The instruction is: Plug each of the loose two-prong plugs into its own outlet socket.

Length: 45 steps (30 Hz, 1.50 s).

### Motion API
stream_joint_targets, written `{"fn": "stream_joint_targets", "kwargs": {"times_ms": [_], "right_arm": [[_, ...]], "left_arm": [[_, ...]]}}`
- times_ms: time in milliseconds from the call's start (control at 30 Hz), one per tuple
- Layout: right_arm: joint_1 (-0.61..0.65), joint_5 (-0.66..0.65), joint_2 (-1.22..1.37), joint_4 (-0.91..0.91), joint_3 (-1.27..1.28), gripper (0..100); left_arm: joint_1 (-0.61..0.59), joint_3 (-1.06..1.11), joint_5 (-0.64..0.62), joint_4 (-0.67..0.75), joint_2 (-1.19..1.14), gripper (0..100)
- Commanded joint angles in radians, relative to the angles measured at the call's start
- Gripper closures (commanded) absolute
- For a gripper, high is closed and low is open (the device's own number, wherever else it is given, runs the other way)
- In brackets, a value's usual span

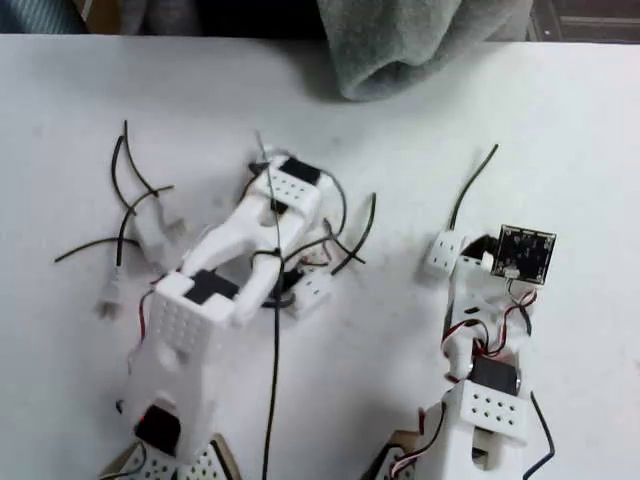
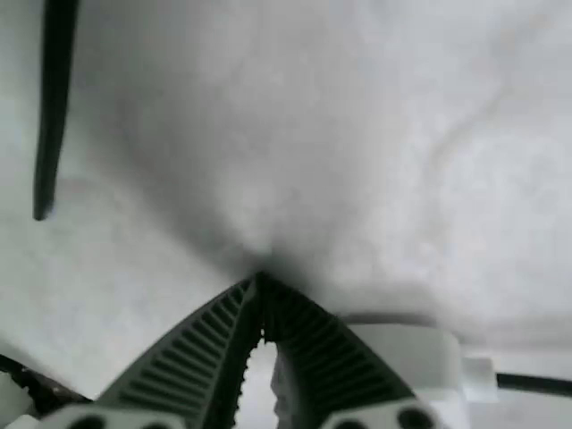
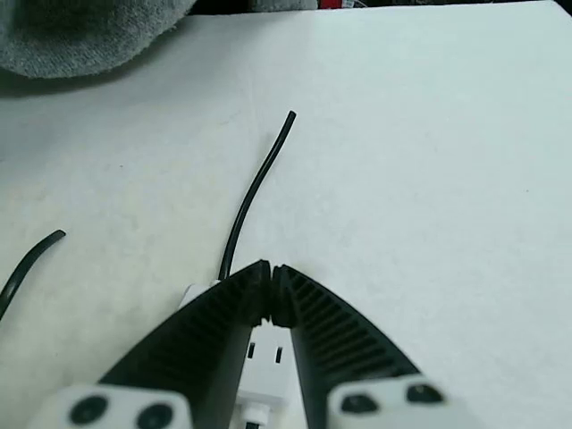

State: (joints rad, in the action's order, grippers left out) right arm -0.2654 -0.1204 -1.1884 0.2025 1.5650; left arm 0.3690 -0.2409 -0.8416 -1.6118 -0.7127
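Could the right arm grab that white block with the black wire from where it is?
Probably yes. The white block lies on the table right beneath the right gripper, with nothing lying over it. The fingers are shut, though, so they would need to open first.

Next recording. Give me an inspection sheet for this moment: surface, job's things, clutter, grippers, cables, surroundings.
Surface: white table, no spills seen.
Job's things: left plug and a second plug lie loose at the left. A socket block sits at the right gripper, and a second block sits by the left arm.
Clutter: grey cloth at the far edge.
Grippers: left gripper shut, low over the table. Right gripper shut, above the socket block.
Cables: block cable lies free. Black leads are tangled around the left arm.
Surroundings: dark and blue things beyond the far edge.
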Motion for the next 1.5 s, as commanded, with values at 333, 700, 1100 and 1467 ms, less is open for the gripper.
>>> {"fn": "stream_joint_targets", "kwargs": {"times_ms": [333, 700, 1100, 1467], "right_arm": [[-0.01, 0.008, 0.001, -0.021, -0.005, 97.8], [-0.01, 0.008, 0.001, -0.021, -0.005, 97.8], [-0.013, 0.008, 0.001, -0.021, -0.005, 97.8], [-0.065, 0.058, 0.001, -0.041, -0.005, 97.5]], "left_arm": [[-0.027, -0.149, 0.089, -0.1, -0.007, 63], [-0.116, -0.543, 0.463, -0.173, -0.007, 55], [-0.107, -0.79, 1.198, -0.178, -0.005, 55], [0.005, -0.399, 1.224, -0.172, 0.289, 55]]}}
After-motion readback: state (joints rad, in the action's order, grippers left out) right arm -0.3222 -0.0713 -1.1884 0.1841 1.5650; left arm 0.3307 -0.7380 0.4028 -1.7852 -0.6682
